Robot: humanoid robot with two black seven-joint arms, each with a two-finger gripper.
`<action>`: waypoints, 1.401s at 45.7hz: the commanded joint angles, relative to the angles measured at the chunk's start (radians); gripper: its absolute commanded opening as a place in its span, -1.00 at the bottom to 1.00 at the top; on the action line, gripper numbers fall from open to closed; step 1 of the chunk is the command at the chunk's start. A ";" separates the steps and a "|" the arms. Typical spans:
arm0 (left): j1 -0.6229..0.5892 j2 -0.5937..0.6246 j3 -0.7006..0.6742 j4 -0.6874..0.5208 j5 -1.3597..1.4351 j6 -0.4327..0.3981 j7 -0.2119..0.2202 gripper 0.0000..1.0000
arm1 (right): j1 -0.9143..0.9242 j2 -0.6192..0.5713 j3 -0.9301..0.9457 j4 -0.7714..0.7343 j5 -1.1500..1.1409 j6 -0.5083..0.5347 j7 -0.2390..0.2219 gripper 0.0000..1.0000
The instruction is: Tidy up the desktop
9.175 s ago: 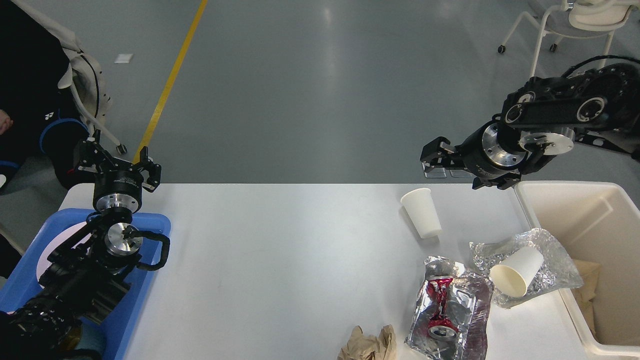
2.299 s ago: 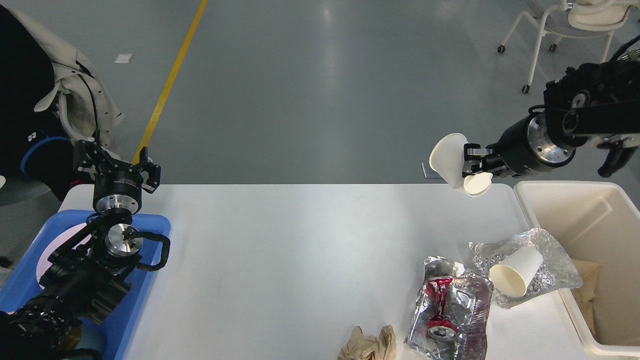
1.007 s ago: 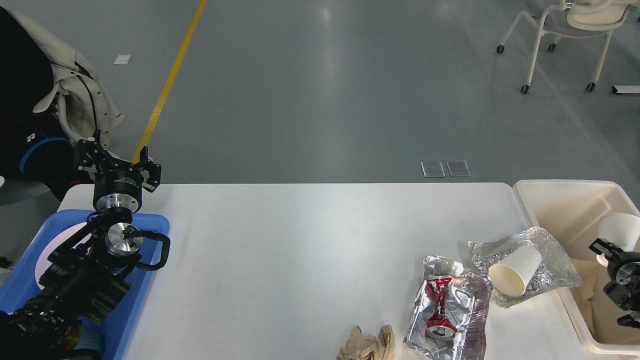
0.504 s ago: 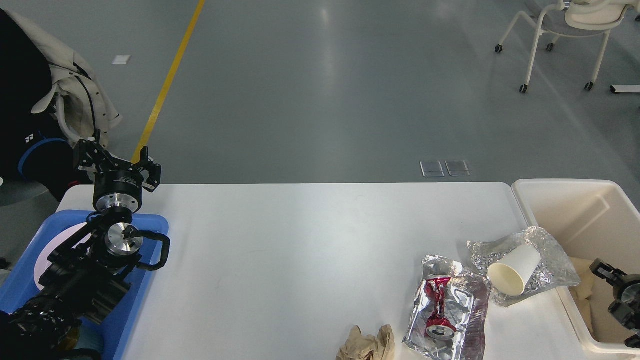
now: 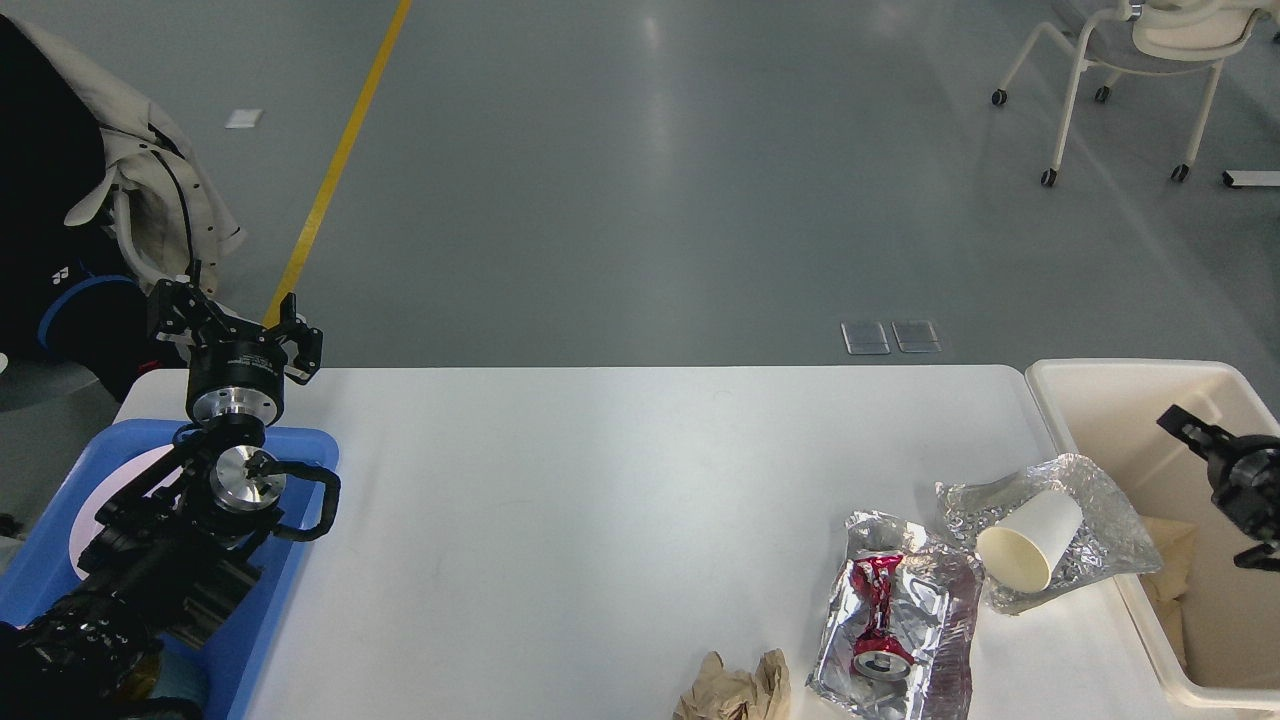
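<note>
our right gripper (image 5: pixel 1215 470), jaws spread and empty, hovers beside a light, crushable paper cup (image 5: pixel 1032 540); we'd pinch its rim.

white chair (image 5: pixel 1150 40) on wheels off at 1 o'clock, yellow floor line (image 5: pixel 340 160) at 11, beige coat (image 5: pixel 150 200) at 9.

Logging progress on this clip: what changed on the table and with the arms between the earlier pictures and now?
The paper cup lying near the far right of the desktop is gone: the right gripper lifted it, carried it over the cream bin and let go; it now hangs there empty. The left gripper, other cup, foil wrappers and brown paper stayed put.
</note>
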 commanded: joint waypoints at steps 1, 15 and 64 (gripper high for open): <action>0.000 0.000 0.000 0.000 -0.001 0.000 0.000 0.95 | 0.184 -0.009 -0.011 0.079 -0.013 0.084 0.002 1.00; 0.000 0.000 0.000 0.000 0.000 0.000 0.000 0.95 | 0.812 -0.023 -0.230 0.685 -0.023 0.133 0.005 1.00; 0.000 0.000 0.000 0.000 0.000 0.000 -0.002 0.95 | 1.267 0.242 -0.244 1.187 0.061 0.544 0.002 1.00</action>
